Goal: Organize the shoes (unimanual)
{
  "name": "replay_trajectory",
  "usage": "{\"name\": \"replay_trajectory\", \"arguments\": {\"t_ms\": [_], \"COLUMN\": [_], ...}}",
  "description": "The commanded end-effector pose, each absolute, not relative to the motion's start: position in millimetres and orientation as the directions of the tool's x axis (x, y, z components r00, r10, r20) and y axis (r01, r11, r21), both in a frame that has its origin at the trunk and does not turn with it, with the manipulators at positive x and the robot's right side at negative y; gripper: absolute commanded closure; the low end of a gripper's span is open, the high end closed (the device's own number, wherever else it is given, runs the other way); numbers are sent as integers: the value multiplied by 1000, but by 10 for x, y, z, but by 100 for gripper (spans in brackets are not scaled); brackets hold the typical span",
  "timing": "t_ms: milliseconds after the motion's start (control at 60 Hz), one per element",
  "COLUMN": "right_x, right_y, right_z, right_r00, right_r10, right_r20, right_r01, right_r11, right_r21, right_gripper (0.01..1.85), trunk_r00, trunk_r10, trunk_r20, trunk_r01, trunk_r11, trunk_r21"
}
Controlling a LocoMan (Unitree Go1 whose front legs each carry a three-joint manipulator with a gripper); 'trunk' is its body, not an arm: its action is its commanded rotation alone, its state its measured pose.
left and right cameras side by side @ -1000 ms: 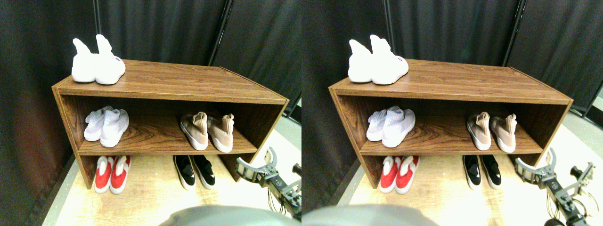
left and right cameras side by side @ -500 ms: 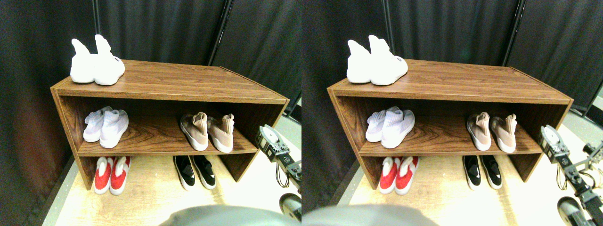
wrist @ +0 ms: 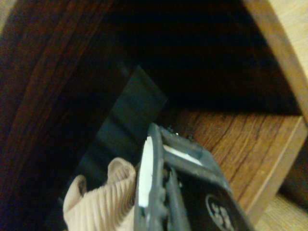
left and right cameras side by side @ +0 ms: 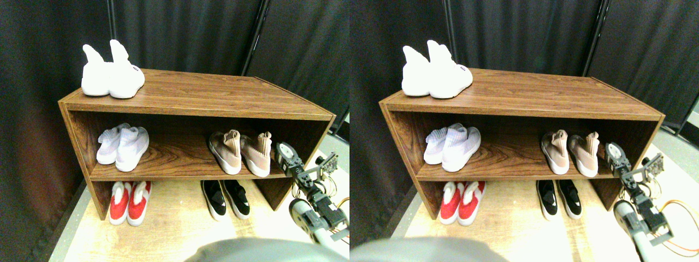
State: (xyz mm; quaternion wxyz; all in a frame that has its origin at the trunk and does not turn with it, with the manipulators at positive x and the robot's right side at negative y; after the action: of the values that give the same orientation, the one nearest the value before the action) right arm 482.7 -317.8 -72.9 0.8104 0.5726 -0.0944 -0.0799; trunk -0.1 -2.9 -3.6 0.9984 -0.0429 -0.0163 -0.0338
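1. Brown wood shelf [left and right cameras side by side: 191,101]: on its middle board the beige pair [left and right cameras side by side: 240,152] stands side by side at the right end, toes toward the camera.
2. Black pair [left and right cameras side by side: 225,198] sits on the floor [left and right cameras side by side: 175,229] under that board, below the beige pair; both pairs lie where they did half a second ago.
3. White pair [left and right cameras side by side: 112,73] stands on the shelf's top at the left; a pale pair [left and right cameras side by side: 123,146] is on the middle board at the left; a red pair [left and right cameras side by side: 130,201] is on the floor below it.
4. Fingers [left and right cameras side by side: 286,156] have moved since half a second ago: then they hung outside the shelf's right wall, now they are up at the middle board's right end, just beside the right beige shoe.
5. Wrist view: the dark finger frame [wrist: 183,192] sits right against the ribbed beige cuff [wrist: 103,202], with the board's grain behind it.
6. Whether the fingers are spread or pressed together, I cannot tell; contact with the shoe is also unclear.
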Motion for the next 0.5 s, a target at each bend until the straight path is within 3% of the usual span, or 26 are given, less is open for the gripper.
{"name": "replay_trajectory", "arguments": {"t_ms": [17,83,100,267,500], "right_x": [4876,4917,4943,5039,5052], "right_y": [-3198,-3195,-3197,-3165,-3006], "right_z": [-757,-788,-800,-820,-839], "right_r00": [960,960,960,957,972], "right_r10": [-272,-270,-271,-289,-233], "right_r20": [70,69,64,35,11], "right_r01": [26,31,36,66,68], "right_r11": [335,350,347,331,331], "right_r21": [942,936,937,941,941], "right_gripper": [180,180,180,180,180], "trunk_r00": [997,997,999,999,999], "trunk_r10": [-64,-64,-28,-22,-9], "trunk_r20": [38,38,41,40,34], "trunk_r01": [68,68,33,27,13], "trunk_r11": [993,993,992,992,990], "trunk_r21": [-100,-100,-122,-126,-141]}}
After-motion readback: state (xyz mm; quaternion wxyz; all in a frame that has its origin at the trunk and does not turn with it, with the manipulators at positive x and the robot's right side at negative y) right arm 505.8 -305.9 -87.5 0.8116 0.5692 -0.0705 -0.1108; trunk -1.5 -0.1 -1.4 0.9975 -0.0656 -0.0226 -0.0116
